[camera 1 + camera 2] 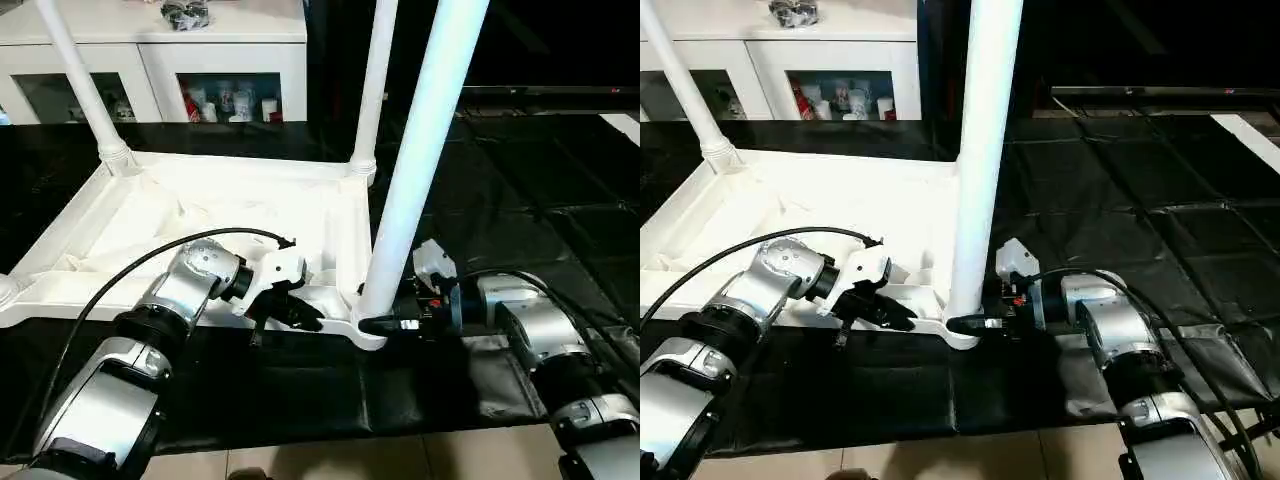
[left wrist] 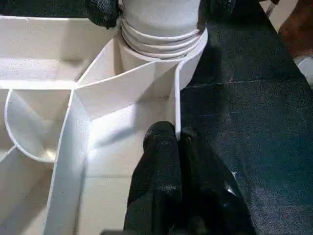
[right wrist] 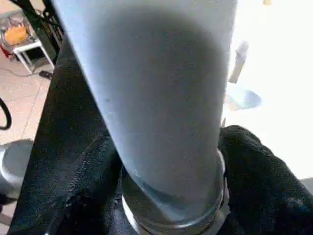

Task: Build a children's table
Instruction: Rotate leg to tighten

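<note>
The children's table top (image 1: 200, 215) lies upside down on the black mat, ribbed underside up. Three white legs stand in its corner sockets: the near right leg (image 1: 420, 160), a far right one (image 1: 375, 80) and a far left one (image 1: 85, 90). My left gripper (image 1: 300, 315) is shut on the thin front rim wall, just left of the near right corner; the left wrist view shows the wall pinched at my left gripper (image 2: 175, 134). My right gripper (image 1: 375, 325) is at the base of the near leg (image 3: 156, 88), reaching in from the right.
A white glass-door cabinet (image 1: 150, 50) stands behind the table top, with a dark object (image 1: 185, 12) on it. The black mat (image 1: 520, 200) stretches out to the right. A strip of tiled floor (image 1: 300, 460) shows at the near edge.
</note>
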### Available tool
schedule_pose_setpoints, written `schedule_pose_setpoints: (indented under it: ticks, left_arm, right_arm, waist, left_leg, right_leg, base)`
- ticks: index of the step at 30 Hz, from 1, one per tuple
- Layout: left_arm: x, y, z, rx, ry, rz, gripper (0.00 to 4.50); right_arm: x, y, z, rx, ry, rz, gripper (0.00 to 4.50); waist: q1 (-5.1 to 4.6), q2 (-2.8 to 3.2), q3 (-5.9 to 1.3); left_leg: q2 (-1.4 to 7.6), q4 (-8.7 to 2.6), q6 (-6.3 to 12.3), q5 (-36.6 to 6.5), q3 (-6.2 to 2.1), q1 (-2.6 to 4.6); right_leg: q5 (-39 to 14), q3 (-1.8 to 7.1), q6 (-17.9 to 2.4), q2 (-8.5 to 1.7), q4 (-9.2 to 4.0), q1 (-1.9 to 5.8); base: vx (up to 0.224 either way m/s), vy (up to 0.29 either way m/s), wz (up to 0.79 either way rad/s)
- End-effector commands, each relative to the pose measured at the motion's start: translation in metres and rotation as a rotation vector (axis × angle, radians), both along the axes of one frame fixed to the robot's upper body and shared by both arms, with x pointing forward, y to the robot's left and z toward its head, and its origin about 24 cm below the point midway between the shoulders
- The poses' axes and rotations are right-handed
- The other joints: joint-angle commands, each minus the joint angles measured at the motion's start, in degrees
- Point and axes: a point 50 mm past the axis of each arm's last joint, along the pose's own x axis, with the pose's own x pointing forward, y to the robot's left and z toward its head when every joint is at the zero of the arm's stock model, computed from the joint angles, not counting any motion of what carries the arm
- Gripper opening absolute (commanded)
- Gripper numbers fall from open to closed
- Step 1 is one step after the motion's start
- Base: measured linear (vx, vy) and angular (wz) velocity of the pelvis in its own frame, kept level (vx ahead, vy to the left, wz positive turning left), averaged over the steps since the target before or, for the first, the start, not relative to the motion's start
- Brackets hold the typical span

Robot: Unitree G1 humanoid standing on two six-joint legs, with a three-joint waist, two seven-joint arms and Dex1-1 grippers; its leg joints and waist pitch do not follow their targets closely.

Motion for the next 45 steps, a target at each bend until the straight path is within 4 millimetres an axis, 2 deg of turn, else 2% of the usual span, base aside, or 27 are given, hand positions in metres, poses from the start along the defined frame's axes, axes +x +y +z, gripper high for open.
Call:
schedule_pose_setpoints:
  ticks: [1,2,6,32,33,34,35,36,38,40,41,45]
  left_arm:
    - [0.0049,-0.0041,0.0098,-0.019,-0.03,-0.006,0.0]
    - [0.0047,-0.004,0.0096,-0.02,-0.029,-0.005,0.0]
    - [0.0047,-0.004,0.0096,-0.02,-0.029,-0.005,0.0]
    - [0.0047,-0.004,0.0096,-0.02,-0.029,-0.005,0.0]
    - [0.0047,-0.004,0.0095,-0.02,-0.029,-0.005,0.0]
    - [0.0049,-0.0039,0.0096,-0.02,-0.029,-0.002,0.0]
    - [0.0057,-0.0039,0.0098,-0.02,-0.031,0.005,0.0]
    - [0.0061,-0.0039,0.0099,-0.02,-0.032,0.007,0.0]
    - [0.0062,-0.0039,0.01,-0.021,-0.032,0.008,0.0]
    - [0.0062,-0.0035,0.0099,-0.02,-0.031,0.01,0.0]
    - [0.0062,-0.0035,0.0099,-0.02,-0.031,0.01,0.0]
    - [0.0062,-0.0025,0.0095,-0.017,-0.031,0.013,0.0]
  right_arm:
    - [-0.0021,0.0012,0.001,0.01,0.003,0.013,2.79]
    - [-0.0035,0.0018,0.0,0.009,0.013,0.023,2.61]
    - [-0.0035,0.0018,0.0,0.009,0.013,0.023,2.53]
    - [-0.0035,0.0018,0.0,0.009,0.013,0.023,2.51]
    - [-0.0037,0.0019,-0.0001,0.009,0.015,0.024,2.86]
    - [-0.0044,0.0028,-0.0015,0.001,0.01,0.017,2.86]
    - [-0.0046,0.0054,-0.0049,-0.013,-0.008,-0.009,2.86]
    - [-0.0046,0.0066,-0.0059,-0.015,-0.012,-0.016,2.86]
    - [-0.0045,0.0073,-0.0063,-0.016,-0.015,-0.019,3.26]
    - [-0.0041,0.0073,-0.006,-0.015,-0.012,-0.019,3.31]
    - [-0.0041,0.0073,-0.006,-0.015,-0.012,-0.019,3.48]
    - [-0.0036,0.0067,-0.0052,-0.016,-0.013,-0.02,3.79]
  waist:
    - [-0.18,-0.09,-4.34]
    - [-0.16,-0.09,-4.36]
    - [-0.19,-0.09,-4.31]
    - [-0.17,-0.08,-4.31]
    - [-0.17,-0.08,-4.3]
    - [-0.16,-0.04,-4.3]
    - [-0.14,0.24,-4.28]
    - [-0.18,0.11,-4.32]
    - [-0.28,0.13,-4.26]
    - [-0.38,0.12,-4.12]
    - [-0.36,0.12,-4.16]
    - [-0.41,0.11,-4.22]
  left_leg:
    - [2.31,-3.53,4.44,-5.94,-0.59,0.06]
    - [2.35,-3.56,4.38,-5.82,-0.63,0.06]
    - [2.36,-3.58,4.27,-6.05,-0.6,0.09]
    - [2.32,-3.57,4.1,-6.18,-0.6,0.08]
    - [2.31,-3.57,4.13,-6.07,-0.6,0.06]
    - [2.32,-3.58,4.13,-6.07,-0.6,0.07]
    - [2.38,-3.6,4.03,-6.17,-0.64,0.08]
    - [2.31,-3.61,3.87,-6.26,-0.66,0.09]
    - [2.23,-3.65,3.6,-6.87,-0.62,0.07]
    - [2.19,-3.73,3.37,-7.9,-0.59,0.18]
    - [2.25,-3.75,3.26,-8.04,-0.61,0.25]
    - [2.35,-3.75,3.44,-7.45,-0.67,0.17]
  right_leg:
    - [-9.5,4.21,-9.29,-4.54,-4.1,3.86]
    - [-9.31,4.21,-9.34,-4.56,-4.01,3.89]
    - [-9.54,4.21,-9.31,-4.55,-4.07,3.82]
    - [-9.97,4.21,-9.07,-4.57,-4.14,3.87]
    - [-9.85,4.21,-9.11,-4.56,-4.12,3.85]
    - [-9.83,4.21,-9.1,-4.55,-4.13,3.87]
    - [-9.55,4.24,-8.9,-4.53,-4.24,3.81]
    - [-9.23,4.2,-8.98,-4.52,-4.1,3.85]
    - [-10.15,4.15,-8.94,-4.57,-4.27,3.88]
    - [-12.39,4.11,-8.52,-4.56,-4.6,3.81]
    - [-13.07,4.14,-8.28,-4.6,-4.66,3.82]
    - [-11.22,4.2,-8.68,-4.54,-4.39,3.81]
  base:
    - [0.0,0.0,0.0]
    - [0.0,0.0,0.0]
    - [0.0,0.0,0.0]
    - [0.0,0.0,0.0]
    - [0.0,0.0,0.0]
    - [0.0,0.0,0.0]
    - [0.0,0.0,0.0]
    - [0.0,0.0,0.0]
    - [0.0,0.0,0.0]
    - [0.0,0.0,0.0]
    - [0.0,0.0,0.0]
    - [0.0,0.0,0.0]
